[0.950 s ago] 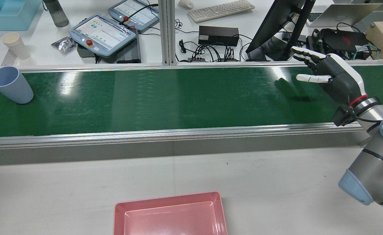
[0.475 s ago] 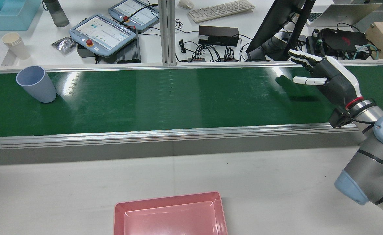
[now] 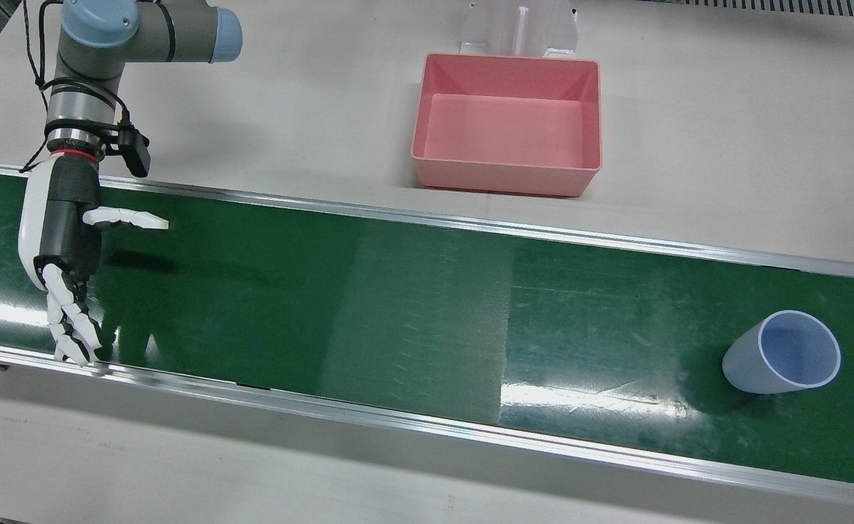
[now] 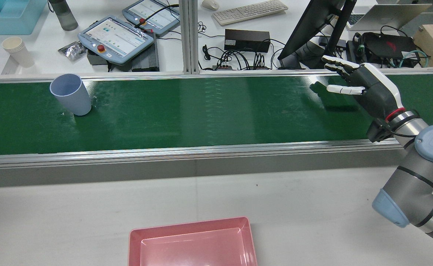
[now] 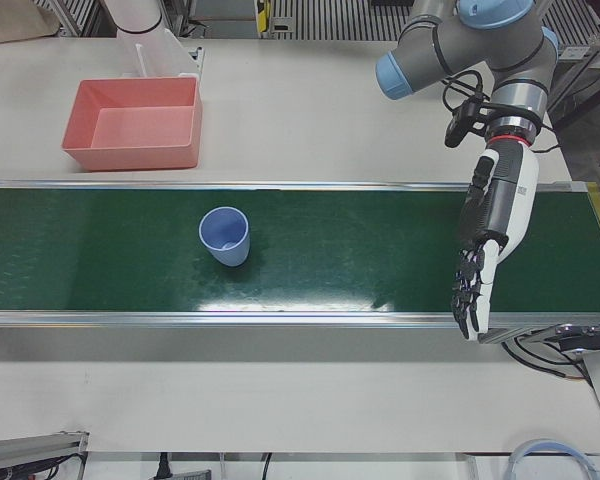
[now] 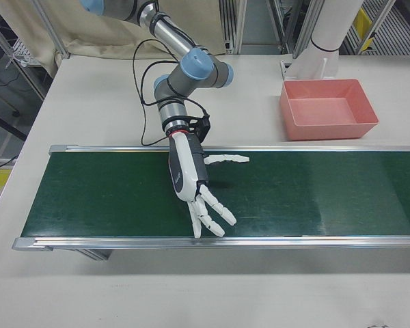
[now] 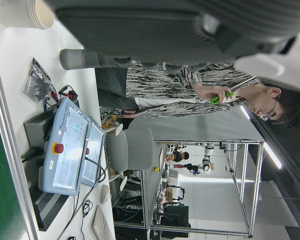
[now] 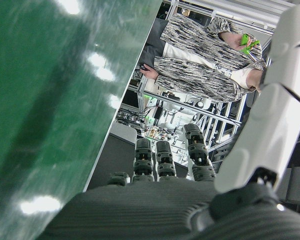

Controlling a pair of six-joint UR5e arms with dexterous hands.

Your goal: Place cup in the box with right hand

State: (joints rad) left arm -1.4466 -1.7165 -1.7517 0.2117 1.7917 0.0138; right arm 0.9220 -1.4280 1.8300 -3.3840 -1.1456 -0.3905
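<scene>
One pale blue cup (image 4: 70, 94) (the only one on the belt), one pink box (image 4: 186, 223) at the near edge, one green conveyor belt (image 4: 216, 111). Past the far edge: two teach pendants (image 4: 116, 38), one keyboard (image 4: 250, 12), one mouse (image 4: 210, 4), one stack of paper cups (image 4: 17, 51).

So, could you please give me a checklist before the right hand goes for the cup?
1. Right hand open and holding nothing: ok.
2. Pale blue plastic cup upright on the green conveyor belt: ok.
3. Cup within the hand's grasp: not ok, it stands at the belt's far end.
4. Pink rectangular plastic box has room: ok.
5. Belt between cup and hand unobstructed: ok.
6. Left hand out of the way: ok.
</scene>
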